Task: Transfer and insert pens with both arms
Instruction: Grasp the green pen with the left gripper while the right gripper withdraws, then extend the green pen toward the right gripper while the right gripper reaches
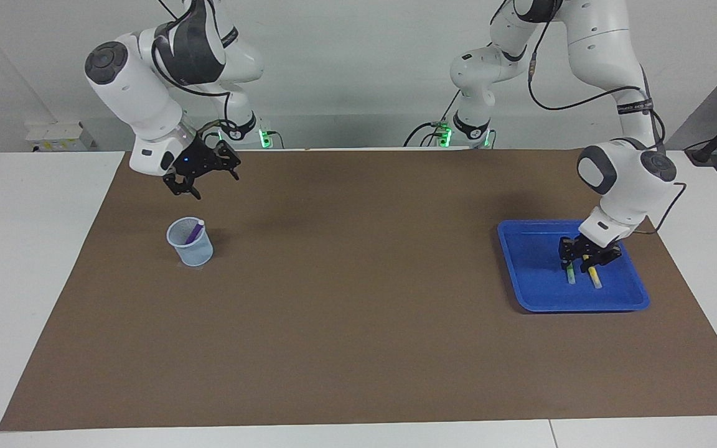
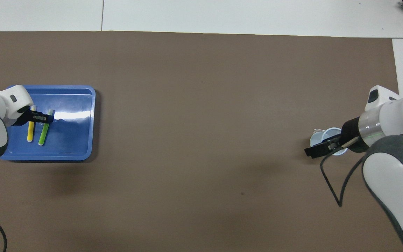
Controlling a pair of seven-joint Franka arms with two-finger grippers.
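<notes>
Purple pen tilted in cup; green pen, yellow pen in tray.

Blue tray, purple pen

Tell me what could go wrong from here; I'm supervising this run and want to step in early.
The green pen and yellow pen lie close together in the blue tray, so the left gripper, down over them, may nudge or catch both. The purple pen leans in the light cup; another insertion could tip it.
</notes>
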